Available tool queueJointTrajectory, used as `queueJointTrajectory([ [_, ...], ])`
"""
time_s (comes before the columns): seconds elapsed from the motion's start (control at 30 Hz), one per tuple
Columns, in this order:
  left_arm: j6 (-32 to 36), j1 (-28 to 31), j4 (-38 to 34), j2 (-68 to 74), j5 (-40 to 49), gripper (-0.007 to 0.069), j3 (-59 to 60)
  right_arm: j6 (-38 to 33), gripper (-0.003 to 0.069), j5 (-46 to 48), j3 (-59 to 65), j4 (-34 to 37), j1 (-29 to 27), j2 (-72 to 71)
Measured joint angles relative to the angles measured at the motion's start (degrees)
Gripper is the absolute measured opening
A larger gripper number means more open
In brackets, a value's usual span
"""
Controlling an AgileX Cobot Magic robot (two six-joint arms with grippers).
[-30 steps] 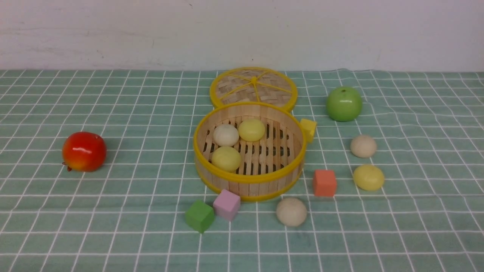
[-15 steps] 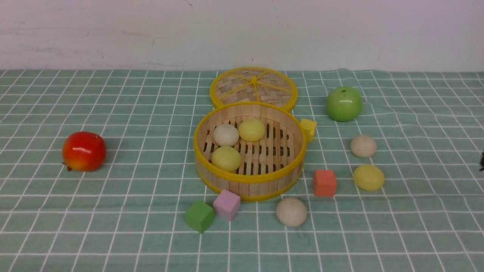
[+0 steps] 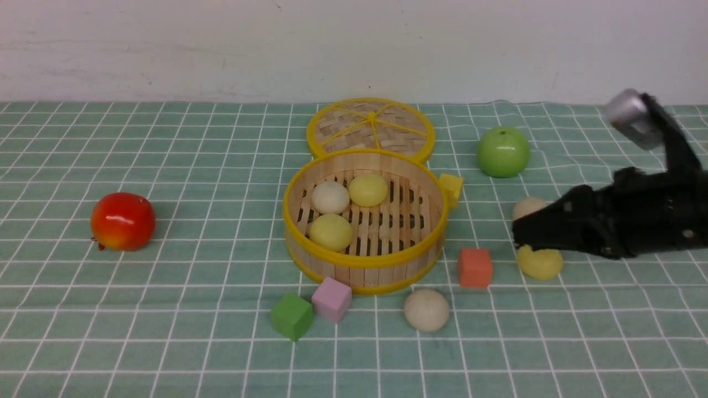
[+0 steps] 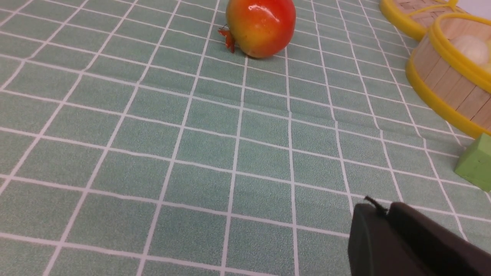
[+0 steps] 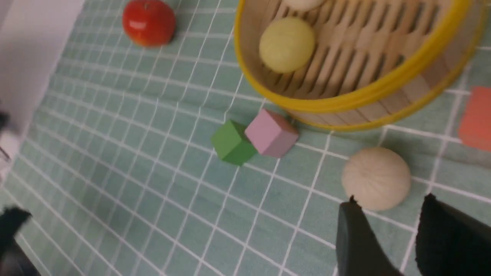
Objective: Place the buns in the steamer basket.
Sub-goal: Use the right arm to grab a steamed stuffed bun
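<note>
The right arm has come in from the right edge of the front frame, where half a second ago only a dark speck showed. Its right gripper (image 3: 519, 236) now hangs at mid-right, well above the cloth (image 3: 166, 309). It partly covers two buns there: a beige bun (image 3: 525, 207) peeks out behind its upper edge, and a yellow bun (image 3: 541, 264) shows below it. Nothing else has shifted.

In the right wrist view the two dark fingers (image 5: 355, 237) stand a modest way apart with nothing between them. A third loose bun, the front bun (image 3: 426, 310), lies just past their tips. In the front view that bun sits low and centre, just below the basket (image 3: 359, 273).

The basket stands at centre frame and holds three buns: one beige (image 3: 330, 197) at its upper left, one yellow (image 3: 368, 190) beside it, and another yellow (image 3: 331, 232) at its lower left. The lid (image 3: 369, 124) lies flat just behind it.

Of the left gripper (image 4: 378, 216) only a dark block shows in its wrist view, above bare cloth; whether it is spread or closed cannot be told.

A red apple (image 3: 123, 221) sits at mid-left and a green apple (image 3: 503, 152) at upper right. A yellow cube (image 3: 452, 188) is at the basket's right wall and an orange cube (image 3: 475, 267) is at its lower right. A pink cube (image 3: 331, 299) and a green cube (image 3: 291, 316) touch each other at its lower left.
</note>
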Motion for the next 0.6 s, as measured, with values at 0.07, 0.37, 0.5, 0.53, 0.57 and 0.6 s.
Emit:
queueJointTrajectory([
  [0.07,0.0,0.0,0.0,0.0,0.0,0.0050,0.0,5.8,0.0240,0.5,-5.0,-7.1,4.3,3.2],
  [0.37,0.0,0.0,0.1,0.0,0.0,0.0050,0.0,43.3,0.0240,5.7,-22.0,-44.6,21.1,18.6],
  [0.5,0.0,0.0,0.1,0.0,0.0,0.0050,0.0,51.3,0.0240,6.1,-25.6,-51.9,25.0,22.8],
  [0.53,0.0,0.0,0.1,0.0,0.0,0.0052,0.0,51.7,0.0240,6.0,-26.0,-52.3,25.2,23.3],
  [0.57,0.0,0.0,0.1,0.0,0.0,0.0055,0.0,52.2,0.0240,5.7,-26.2,-52.6,25.3,23.9],
  [0.6,0.0,0.0,0.1,0.0,0.0,0.0056,0.0,52.3,0.0240,5.4,-26.3,-52.7,25.4,24.5],
])
